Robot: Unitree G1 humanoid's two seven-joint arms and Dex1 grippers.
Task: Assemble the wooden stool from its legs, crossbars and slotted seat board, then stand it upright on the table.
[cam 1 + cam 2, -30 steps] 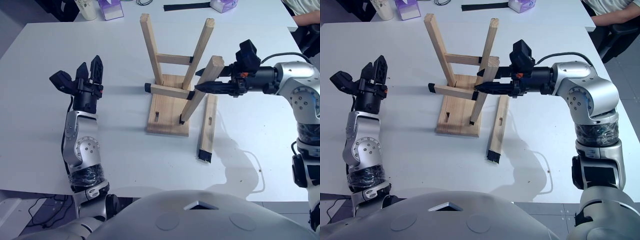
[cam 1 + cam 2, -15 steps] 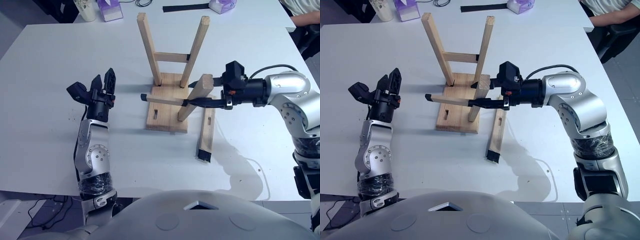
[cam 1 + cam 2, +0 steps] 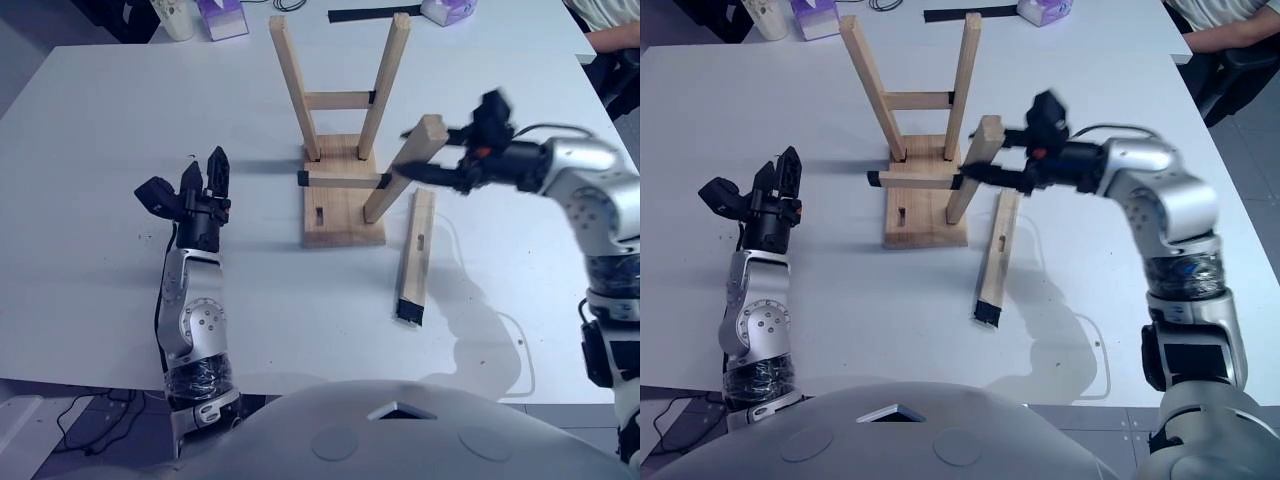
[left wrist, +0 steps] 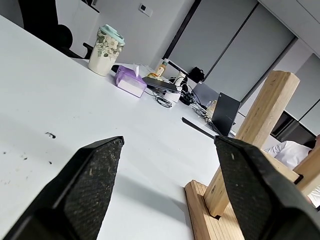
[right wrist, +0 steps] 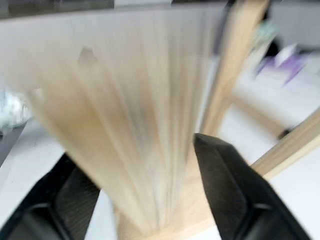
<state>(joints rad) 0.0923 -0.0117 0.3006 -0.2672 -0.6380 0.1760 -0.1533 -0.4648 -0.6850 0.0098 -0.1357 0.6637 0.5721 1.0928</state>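
The slotted seat board [image 3: 343,205] lies flat on the white table. Two legs [image 3: 295,85] [image 3: 385,85] rise from its far end, joined by a crossbar [image 3: 340,100]. A third leg [image 3: 405,170] leans out to the right from the board, and a black-tipped crossbar [image 3: 340,181] runs from it to the left. My right gripper [image 3: 436,152] is opening around that leaning leg near its top; in the right wrist view the leg [image 5: 125,125] sits between the fingers. A fourth leg [image 3: 415,255] lies loose on the table. My left gripper [image 3: 195,185] is open, left of the board.
At the table's far edge stand a cup [image 3: 175,15], a purple tissue box [image 3: 222,15], a black strip [image 3: 370,14] and another tissue pack [image 3: 445,10]. Bare table lies between my left gripper and the board. The near table edge [image 3: 90,378] runs below my arms.
My right gripper has moved down a little, and the leg leans about as before. The seat board has shifted slightly. The left gripper stays open.
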